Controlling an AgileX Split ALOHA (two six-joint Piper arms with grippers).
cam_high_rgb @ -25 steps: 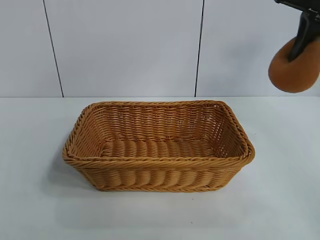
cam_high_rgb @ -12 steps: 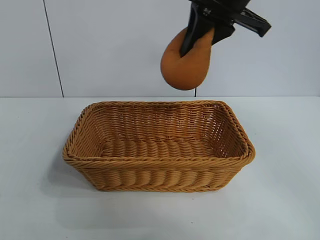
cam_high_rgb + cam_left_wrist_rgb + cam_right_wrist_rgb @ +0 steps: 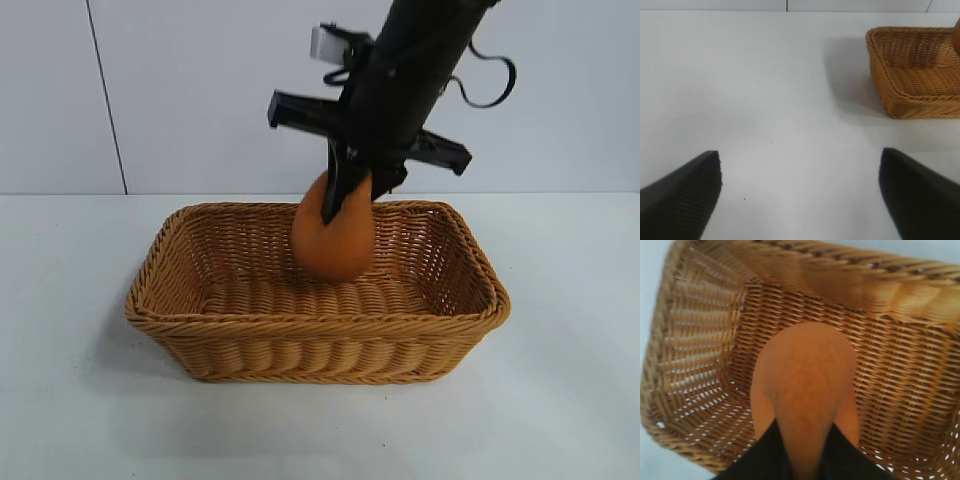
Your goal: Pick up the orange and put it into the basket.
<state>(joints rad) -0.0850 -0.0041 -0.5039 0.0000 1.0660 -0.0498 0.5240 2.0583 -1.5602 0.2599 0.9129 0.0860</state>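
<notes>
From the exterior view, the right gripper [image 3: 350,195] is pinching the orange [image 3: 333,240] by its tip, dangling it inside the basket [image 3: 320,330] — above the floor. The left wrist view is showing the left gripper [image 3: 800,192] hovering wide open over the table [image 3: 765,90]. The right wrist view is looking down — the orange [image 3: 805,385] is hanging over the weave.

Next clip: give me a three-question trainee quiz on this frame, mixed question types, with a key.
1. True or false: the orange already rests loose on the basket floor.
2. Multiple choice: the right gripper is A) open above the table, B) shut on the orange's narrow top, C) gripping the basket rim.
3. Short answer: where is the left gripper, and what does it hold?

Key
1. False: the orange hangs from the right gripper, its lower part below rim level inside the basket.
2. B.
3. Over bare table beside the basket, jaws open, holding nothing.
</notes>
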